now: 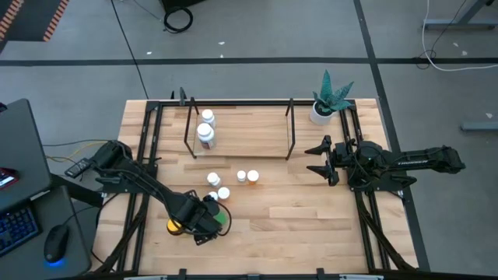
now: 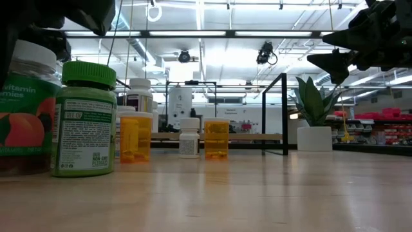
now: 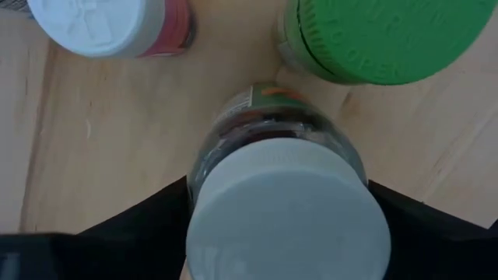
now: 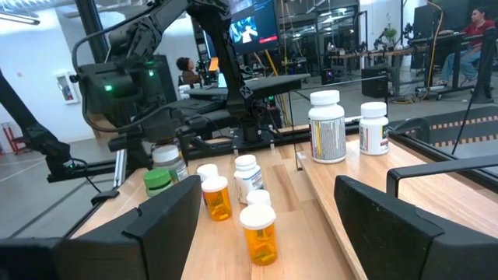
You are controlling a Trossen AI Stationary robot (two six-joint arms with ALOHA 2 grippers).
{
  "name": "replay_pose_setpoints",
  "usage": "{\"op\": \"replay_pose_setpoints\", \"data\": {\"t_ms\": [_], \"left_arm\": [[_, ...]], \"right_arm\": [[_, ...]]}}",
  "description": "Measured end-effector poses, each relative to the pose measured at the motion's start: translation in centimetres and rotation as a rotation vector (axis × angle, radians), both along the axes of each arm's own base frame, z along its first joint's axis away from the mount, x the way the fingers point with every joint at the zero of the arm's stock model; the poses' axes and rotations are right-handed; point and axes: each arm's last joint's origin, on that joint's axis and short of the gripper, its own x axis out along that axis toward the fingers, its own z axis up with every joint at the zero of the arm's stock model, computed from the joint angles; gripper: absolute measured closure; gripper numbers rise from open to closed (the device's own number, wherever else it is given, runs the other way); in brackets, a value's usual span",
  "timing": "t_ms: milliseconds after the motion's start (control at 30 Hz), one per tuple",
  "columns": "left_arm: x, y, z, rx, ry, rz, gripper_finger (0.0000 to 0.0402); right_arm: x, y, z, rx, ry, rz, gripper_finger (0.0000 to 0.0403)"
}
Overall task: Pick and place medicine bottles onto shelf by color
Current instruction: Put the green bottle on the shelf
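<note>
Left claw [image 1: 208, 218]: down at the near-left part of the counter [image 1: 311, 210], its dark fingers [image 3: 436, 233] on either side of a clear bottle with a white cap [image 3: 288, 210]; whether they press it or just flank it, I cannot tell.
Clear bottle: upright, long axis vertical, cap facing the wrist camera.
Neighbours: green-capped bottle [image 2: 84, 119] just beside it, also upright; a white-capped reddish bottle [image 3: 109, 27] close by.
Left arm: stretched from the left rail toward the front, wrist bent steeply down over the bottles.
Right claw [image 1: 320, 159]: fingers spread wide apart, nothing between them, hovering off the counter at the right.
Right arm: lying across the right rail, pointing in toward the shelf [image 1: 241, 128].
Shelf: two white bottles [image 1: 206, 128] standing at its left end.
Loose bottles: small orange and white ones [image 1: 247, 176] upright mid-counter, in front of the shelf.
</note>
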Motion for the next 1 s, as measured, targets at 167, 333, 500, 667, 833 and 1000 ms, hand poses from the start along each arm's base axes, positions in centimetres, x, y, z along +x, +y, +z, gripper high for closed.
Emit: {"op": "replay_pose_setpoints", "data": {"t_ms": [167,333,500,667,833,1000], "left_arm": [[0.1,0.2,0.1,0.007,0.004,-0.018,0.0101],[0.1,1.0,1.7,0.013,0.008,-0.025,0.0099],[-0.1,2.1,4.3,0.042,-0.024,-0.008,0.0101],[-0.2,3.5,6.9,0.054,-0.08,-0.007,0.0098],[0.2,5.5,9.4,0.107,-0.097,-0.032,0.0099],[1.3,7.3,11.8,0.113,-0.167,-0.085,0.0097]], "right_arm": [[0.0,0.0,0.0,0.0,0.0,0.0,0.01],[0.0,0.0,0.0,0.0,-0.001,0.0,0.01],[0.0,0.0,0.0,0.0,0.0,0.0,0.01],[0.0,0.0,0.0,0.0,0.0,0.0,0.01],[0.0,0.0,0.0,0.0,0.0,0.0,0.01],[0.0,0.0,0.0,0.0,0.0,0.0,0.01]]}}
